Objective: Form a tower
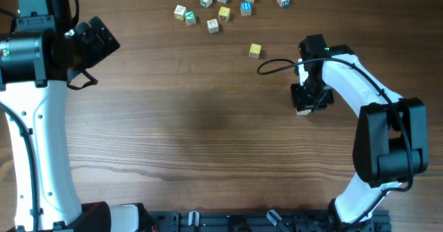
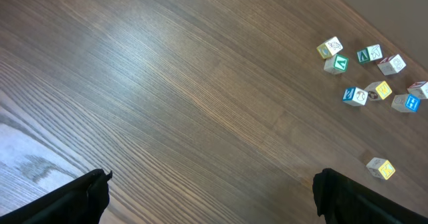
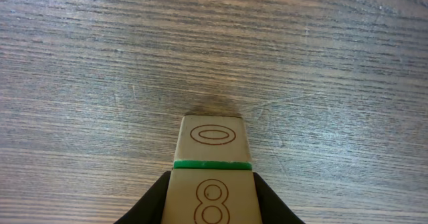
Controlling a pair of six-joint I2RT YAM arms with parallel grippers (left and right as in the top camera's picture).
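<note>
In the right wrist view the tower (image 3: 212, 144) stands on the wood table as stacked pale cubes. The lower one is marked "0" and a green edge (image 3: 212, 164) separates it from the upper cube marked "8" (image 3: 212, 200). My right gripper (image 3: 210, 187) is shut on the upper cube, one black finger pressed against each side. Overhead, the right gripper (image 1: 306, 95) covers the tower, and only a pale corner (image 1: 302, 110) shows. My left gripper (image 1: 97, 41) hangs wide open at the far left, and in its own view (image 2: 212, 184) there is bare wood between the fingers.
A single yellow cube (image 1: 255, 50) (image 2: 380, 168) lies up and left of the right gripper. Several loose letter cubes (image 1: 223, 13) (image 2: 364, 77) are scattered along the table's far edge. A black cable (image 1: 277, 64) loops beside the right wrist.
</note>
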